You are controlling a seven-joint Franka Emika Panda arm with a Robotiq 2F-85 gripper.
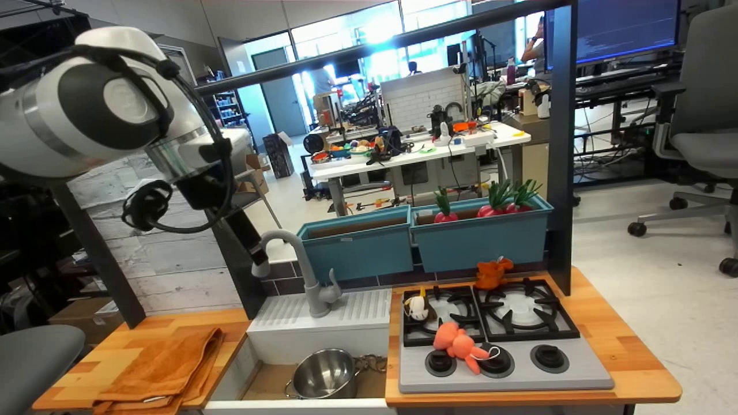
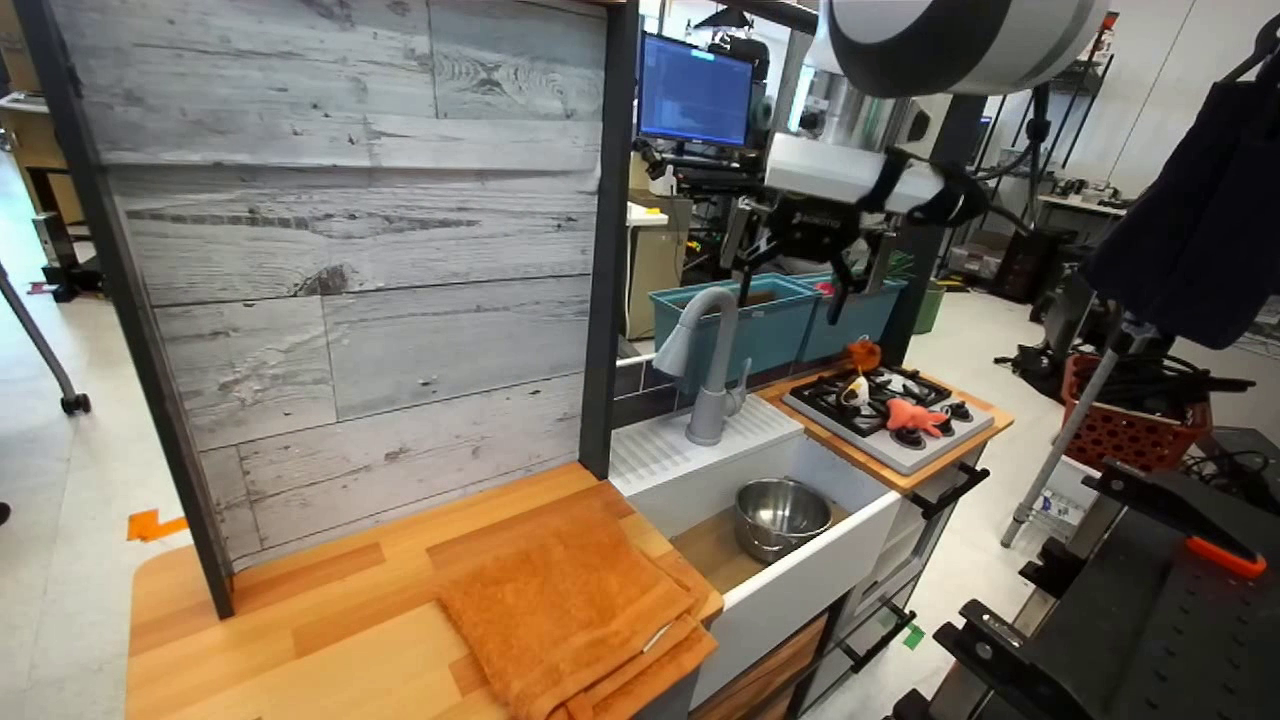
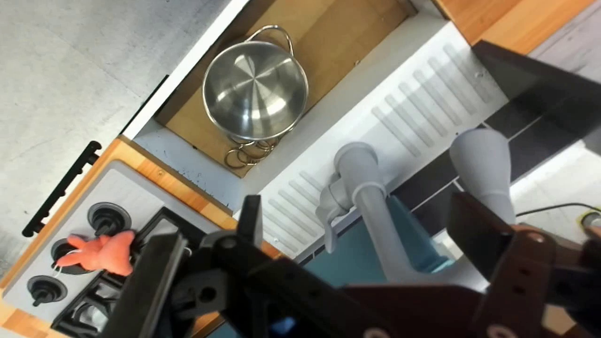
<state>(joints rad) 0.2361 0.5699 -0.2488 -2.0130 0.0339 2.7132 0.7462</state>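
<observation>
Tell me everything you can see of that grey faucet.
The faucet is smooth and dull grey, perhaps plastic. It stands upright on the white ribbed ledge behind the sink. Its tall neck arches over to a flared spout, hanging off to one side, not over the sink. A small lever sits beside its base. No water shows. The open claw hangs close by; whether they touch, I cannot tell.

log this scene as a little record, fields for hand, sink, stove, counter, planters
hand: open, holding nothing; nearest thing seems to be the grey tap
sink: one metal pot inside
stove: coral toy partly over the middle knob, orange toy and brown-white toy farther back
counter: folded orange cloth beside the sink
planters: two, teal, behind tap and stove; one holds three radishes
</observation>
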